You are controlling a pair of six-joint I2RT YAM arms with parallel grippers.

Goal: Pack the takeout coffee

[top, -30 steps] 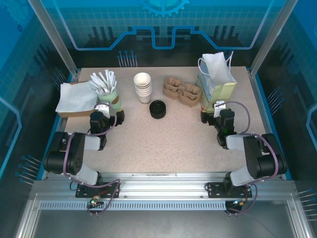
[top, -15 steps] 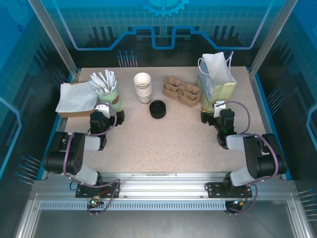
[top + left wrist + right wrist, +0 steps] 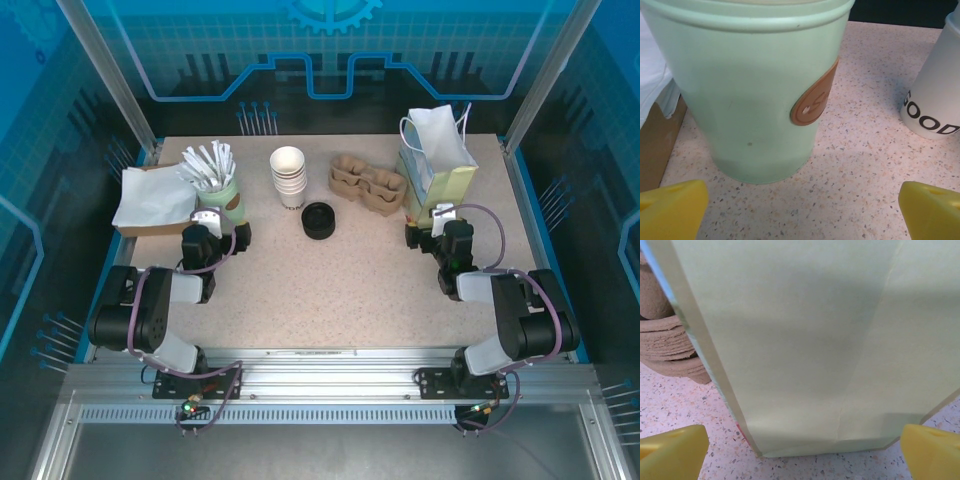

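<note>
Checking the last second against now: nothing moves, both arms sit idle and the task isn't started. On the left gripper (image 3: 802,212) the jaws are spread wide and empty, nose up against the mint-green paper cup (image 3: 755,90) full of white sticks. The stack of white lidless paper cups (image 3: 288,175) is off to its right. On the right gripper (image 3: 802,452) the jaws are also spread wide and empty, facing the pale-green paper bag (image 3: 805,340) at close range. My read on the round black piece mid-table is a stack of cup lids, just in front of the cup stack and the brown pulp cup carrier (image 3: 368,183), well apart from both grippers. Zero progress so far. Either arm needs a reach to centre first.
</note>
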